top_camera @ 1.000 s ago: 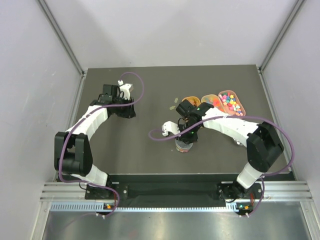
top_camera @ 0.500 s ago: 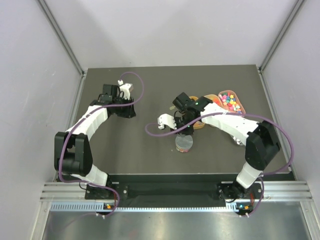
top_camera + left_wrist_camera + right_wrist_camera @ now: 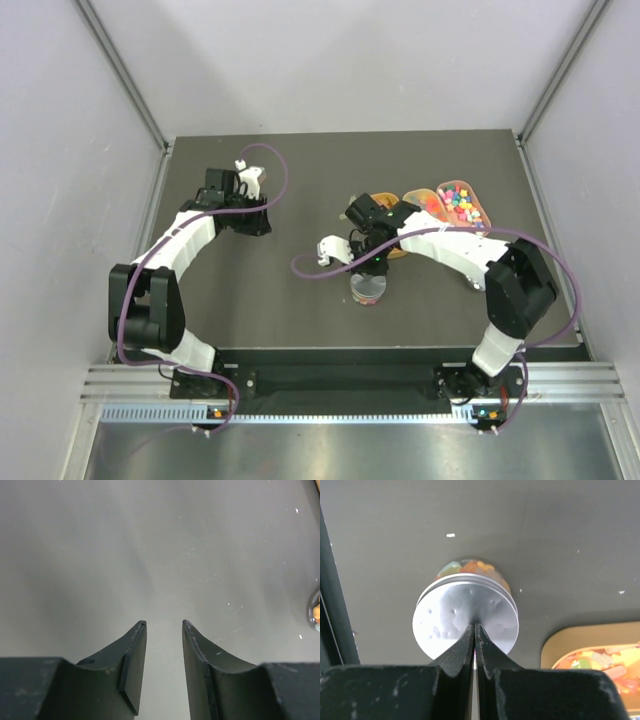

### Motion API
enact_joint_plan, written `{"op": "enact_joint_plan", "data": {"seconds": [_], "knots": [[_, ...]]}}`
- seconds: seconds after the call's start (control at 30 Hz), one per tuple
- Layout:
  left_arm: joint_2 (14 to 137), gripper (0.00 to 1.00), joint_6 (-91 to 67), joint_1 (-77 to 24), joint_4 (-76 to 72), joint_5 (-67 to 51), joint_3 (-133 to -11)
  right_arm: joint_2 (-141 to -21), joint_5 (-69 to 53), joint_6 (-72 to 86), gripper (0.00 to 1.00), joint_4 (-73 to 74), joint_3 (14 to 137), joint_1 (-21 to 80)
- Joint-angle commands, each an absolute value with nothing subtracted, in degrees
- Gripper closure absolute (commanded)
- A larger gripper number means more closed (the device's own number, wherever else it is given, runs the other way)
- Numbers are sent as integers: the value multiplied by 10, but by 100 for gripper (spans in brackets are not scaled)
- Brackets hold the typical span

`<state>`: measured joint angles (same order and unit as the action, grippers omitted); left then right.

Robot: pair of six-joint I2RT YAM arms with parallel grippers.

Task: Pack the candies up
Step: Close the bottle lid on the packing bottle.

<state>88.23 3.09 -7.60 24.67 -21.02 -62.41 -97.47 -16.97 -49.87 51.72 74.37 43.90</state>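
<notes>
Closed and empty, the right claw (image 3: 474,626) hangs over the lid (image 3: 465,615); candies (image 3: 470,569) sit under that lid. Pressing squarely on the lid's centre seems best. The left claw (image 3: 164,625) stands part-open, empty, well left of it.

A robot lab cell, shown by white panel walls (image 3: 330,60), aluminium framing (image 3: 330,380), dark table (image 3: 290,320)

White arm links (image 3: 185,235), black joints (image 3: 150,308), purple cables (image 3: 284,178); black jaws, scuffed pale at edges.
</notes>
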Motion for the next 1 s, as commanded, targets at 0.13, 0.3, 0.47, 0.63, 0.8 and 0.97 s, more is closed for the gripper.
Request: {"op": "enact_joint_plan", "data": {"seconds": [0.13,0.3,0.47,0.63,0.8,0.97], "knots": [[864,60,36,-73,228,-207,-632,-919,-156,-499,100,567,763,444],[868,60,37,-73,228,-207,-637,-920,-162,-504,100,549,698,444],[872,60,39,-73,231,-208,-635,-971,-174,-497,100,507,660,446],[866,47,51,-73,243,-200,-643,-981,-164,-491,100,504,685,444],[835,37,87,-74,263,-229,-654,-927,-149,-499,100,545,722,442],[776,24,132,-75,277,-284,-650,-851,-129,-519,51,562,737,439]]}}
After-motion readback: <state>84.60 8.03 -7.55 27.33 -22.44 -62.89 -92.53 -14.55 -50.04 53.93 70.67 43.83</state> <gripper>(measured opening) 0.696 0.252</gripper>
